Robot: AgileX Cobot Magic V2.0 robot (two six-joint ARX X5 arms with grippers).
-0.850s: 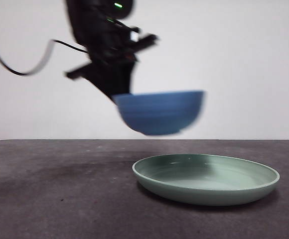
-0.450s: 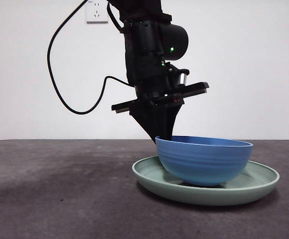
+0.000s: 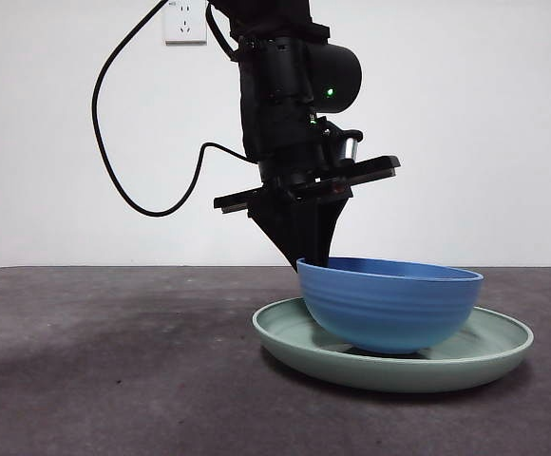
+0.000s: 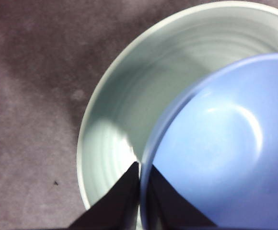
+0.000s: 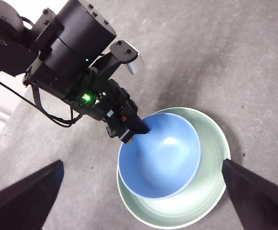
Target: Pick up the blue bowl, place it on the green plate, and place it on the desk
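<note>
With the bowl (image 3: 389, 304) seated in the plate (image 3: 503, 353) and the left gripper (image 4: 140, 178) clamped on its rim, we part the jaws fully and lift straight up, keeping the right gripper (image 5: 144, 201), jaws wide apart, high above.

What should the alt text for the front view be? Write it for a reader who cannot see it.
A blue bowl sits in a pale green plate on a dark desk, with the left gripper, black, clamped on the bowl's rim from above. A white wall with a power socket is behind.
</note>
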